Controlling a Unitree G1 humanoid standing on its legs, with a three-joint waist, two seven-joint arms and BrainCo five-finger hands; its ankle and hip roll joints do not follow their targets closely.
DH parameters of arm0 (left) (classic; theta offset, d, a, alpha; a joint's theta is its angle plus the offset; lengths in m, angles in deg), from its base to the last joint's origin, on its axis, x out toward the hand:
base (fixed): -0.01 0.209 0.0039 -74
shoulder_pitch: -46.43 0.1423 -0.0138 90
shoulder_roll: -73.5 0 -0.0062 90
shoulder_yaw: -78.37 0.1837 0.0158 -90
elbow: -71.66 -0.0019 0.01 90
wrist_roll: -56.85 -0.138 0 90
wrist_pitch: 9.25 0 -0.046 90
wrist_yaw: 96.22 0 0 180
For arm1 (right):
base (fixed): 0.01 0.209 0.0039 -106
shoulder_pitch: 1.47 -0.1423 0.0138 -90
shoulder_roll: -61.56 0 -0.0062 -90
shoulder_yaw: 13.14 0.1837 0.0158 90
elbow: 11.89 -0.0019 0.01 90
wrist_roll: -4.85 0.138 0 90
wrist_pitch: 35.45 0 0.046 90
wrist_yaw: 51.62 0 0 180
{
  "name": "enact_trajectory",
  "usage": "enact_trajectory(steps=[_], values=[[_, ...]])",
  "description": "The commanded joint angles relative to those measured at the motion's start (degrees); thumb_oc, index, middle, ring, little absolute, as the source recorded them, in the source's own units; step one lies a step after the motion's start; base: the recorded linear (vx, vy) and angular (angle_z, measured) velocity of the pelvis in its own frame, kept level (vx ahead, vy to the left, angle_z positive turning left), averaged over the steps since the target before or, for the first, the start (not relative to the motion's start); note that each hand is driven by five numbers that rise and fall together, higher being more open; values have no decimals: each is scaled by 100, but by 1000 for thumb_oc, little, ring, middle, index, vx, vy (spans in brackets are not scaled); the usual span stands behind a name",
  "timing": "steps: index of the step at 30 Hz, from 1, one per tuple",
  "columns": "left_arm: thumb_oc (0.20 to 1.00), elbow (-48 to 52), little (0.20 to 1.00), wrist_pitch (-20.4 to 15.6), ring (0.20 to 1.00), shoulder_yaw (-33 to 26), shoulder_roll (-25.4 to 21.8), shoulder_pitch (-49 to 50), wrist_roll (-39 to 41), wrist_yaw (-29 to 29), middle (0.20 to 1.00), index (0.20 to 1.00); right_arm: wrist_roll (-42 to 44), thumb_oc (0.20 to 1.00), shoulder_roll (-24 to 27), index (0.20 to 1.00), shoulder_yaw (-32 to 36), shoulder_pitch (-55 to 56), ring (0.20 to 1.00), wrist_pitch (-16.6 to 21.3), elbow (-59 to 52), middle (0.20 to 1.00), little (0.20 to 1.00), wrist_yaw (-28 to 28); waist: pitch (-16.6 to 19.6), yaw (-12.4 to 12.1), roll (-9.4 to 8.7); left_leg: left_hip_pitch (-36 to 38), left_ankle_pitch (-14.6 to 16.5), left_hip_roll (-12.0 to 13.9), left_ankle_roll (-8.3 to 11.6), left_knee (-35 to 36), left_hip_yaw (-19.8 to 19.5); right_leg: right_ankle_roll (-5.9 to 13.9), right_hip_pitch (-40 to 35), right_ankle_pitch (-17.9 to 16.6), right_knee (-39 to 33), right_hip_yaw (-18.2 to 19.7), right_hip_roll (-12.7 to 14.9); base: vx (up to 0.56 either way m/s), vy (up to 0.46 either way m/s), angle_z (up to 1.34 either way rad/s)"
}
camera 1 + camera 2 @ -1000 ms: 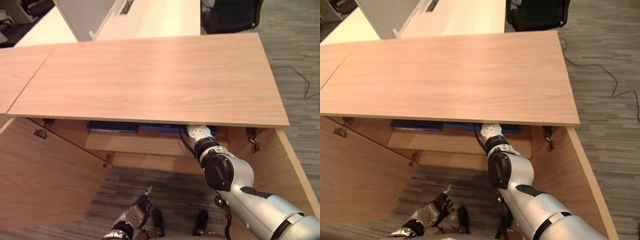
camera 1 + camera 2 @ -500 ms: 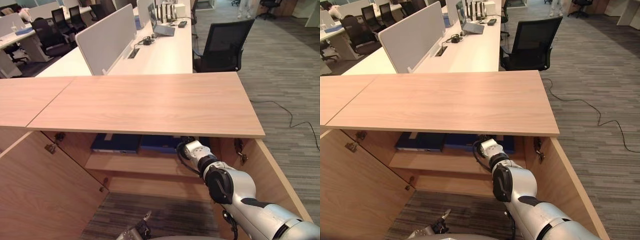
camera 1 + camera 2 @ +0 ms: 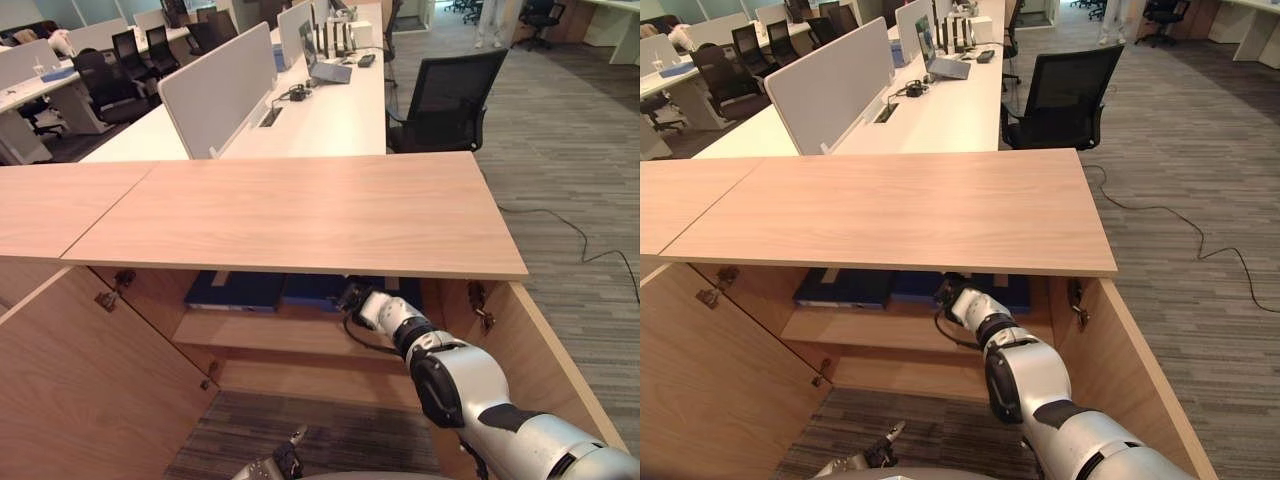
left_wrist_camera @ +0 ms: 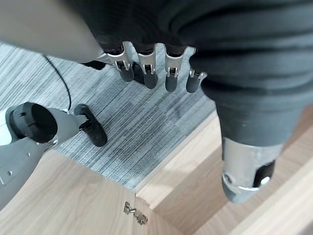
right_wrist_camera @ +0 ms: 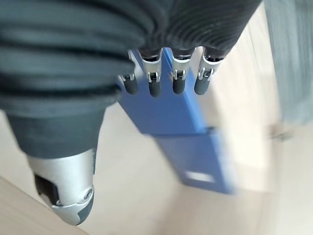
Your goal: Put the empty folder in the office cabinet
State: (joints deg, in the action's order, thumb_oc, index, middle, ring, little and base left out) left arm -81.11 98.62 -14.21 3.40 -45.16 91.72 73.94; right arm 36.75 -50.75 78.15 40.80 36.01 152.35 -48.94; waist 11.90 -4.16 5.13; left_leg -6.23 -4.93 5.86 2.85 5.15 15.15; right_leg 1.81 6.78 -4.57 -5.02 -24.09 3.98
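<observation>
Three blue folders lie flat on the upper shelf of the open cabinet, a darker one [image 3: 235, 290] on the left and two overlapping ones [image 3: 318, 290] beside it. My right arm reaches under the cabinet top [image 3: 300, 210], and my right hand [image 3: 352, 297] sits at the front edge of the right folders. In the right wrist view the fingers [image 5: 178, 81] hang relaxed over the blue folder [image 5: 181, 132], the thumb apart, gripping nothing. My left hand [image 3: 285, 462] hangs low near the floor, its fingers [image 4: 146, 73] relaxed and empty.
Both cabinet doors stand open: the left door [image 3: 80, 390] and the right door [image 3: 550, 370]. A lower shelf [image 3: 290, 375] lies beneath the folders. Behind the cabinet are a white desk with a partition [image 3: 220, 90] and a black office chair [image 3: 445, 100].
The camera has tilted up, so more of the office shows. My right wrist has swung a little to the left along the shelf front. The folders have stayed where they were.
</observation>
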Motion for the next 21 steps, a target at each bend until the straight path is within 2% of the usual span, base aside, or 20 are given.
enact_trajectory(steps=[1,2,4,5,7,13,20,21], values=[[1000,65,1000,2,1000,369,690,-305,-203,-139,1000,1000,-1350,1000,-843,1000,54,-168,1000,-624,421,1000,1000,-681,-124,-62,-320,638,323,123,261,-15,-76,146,-366,588,2,282,-123,0,0,0],[1000,82,1000,10,1000,377,701,-294,-196,-151,1000,1000,-1362,1000,-833,1000,48,-160,1000,-631,418,1000,1000,-694,-123,-63,-310,639,323,124,261,-15,-77,146,-368,588,2,280,-124,0,0,0],[1000,618,1000,18,1000,492,694,-319,-196,-253,1000,1000,-1816,1000,-561,1000,-294,-142,1000,-1020,595,1000,1000,-886,-155,-6,-293,632,318,128,249,-15,-70,132,-355,577,2,312,-134,-4,0,-2],[1000,633,1000,25,1000,501,700,-310,-192,-262,1000,1000,-1829,1000,-552,1000,-292,-142,1000,-1022,598,1000,1000,-901,-155,-8,-288,633,318,129,249,-15,-71,133,-357,576,2,311,-134,-7,-7,-6],[1000,1252,1000,21,1000,557,590,-337,-258,-366,1000,1000,-2509,1000,-188,1000,-636,45,1000,-1216,746,1000,1000,-986,-200,65,-264,612,316,157,242,-15,-51,115,-328,562,2,347,-143,2,-13,-5],[1000,1805,1000,33,1000,524,358,-404,-515,-484,1000,1000,-3419,1000,266,1000,-862,720,1000,-1386,515,1000,1000,-1154,-237,188,-237,565,315,176,245,-15,-20,85,-253,540,2,431,-161,6,-9,-5],[1000,2153,1000,147,1000,574,209,-432,-754,-692,1000,1000,-3631,1000,424,1000,-820,1234,1000,-1280,118,1000,1000,-831,-259,291,-213,515,324,215,272,-15,26,20,-148,520,2,499,-208,12,-48,-5],[1000,2303,1000,168,1000,584,179,-437,-792,-756,1000,1000,-3654,1000,456,1000,-813,1340,1000,-1174,72,1000,1000,-664,-274,307,-211,517,327,252,299,-15,34,-20,-139,536,2,530,-244,13,-59,-5]])
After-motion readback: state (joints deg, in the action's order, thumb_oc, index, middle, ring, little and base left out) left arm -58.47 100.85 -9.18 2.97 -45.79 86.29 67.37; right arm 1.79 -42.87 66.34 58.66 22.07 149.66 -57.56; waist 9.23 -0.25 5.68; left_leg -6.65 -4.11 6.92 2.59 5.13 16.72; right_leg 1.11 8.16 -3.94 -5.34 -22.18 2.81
